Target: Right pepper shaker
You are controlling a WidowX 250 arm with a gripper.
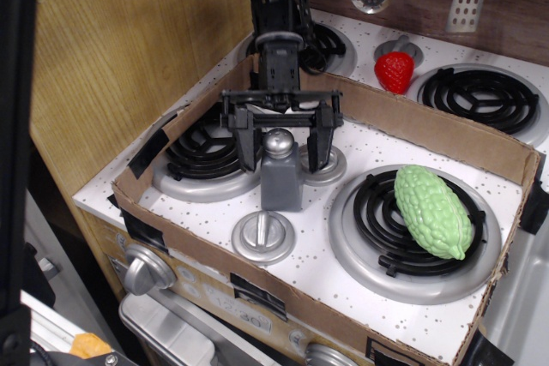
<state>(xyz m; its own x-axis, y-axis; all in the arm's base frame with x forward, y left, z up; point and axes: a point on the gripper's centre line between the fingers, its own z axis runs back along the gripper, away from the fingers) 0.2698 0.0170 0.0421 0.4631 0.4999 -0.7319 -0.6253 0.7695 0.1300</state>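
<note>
Nearest is a silver knob (262,235) on the stovetop (334,267). Just behind it the pepper shaker (280,173) stands upright, between the two front burners. The gripper (282,145) hangs around its cap, fingers spread wide, not touching it. A green gourd (432,211) lies on the right burner.

No legible text; faint digits on oven front panel (230,308) unreadable.
</note>
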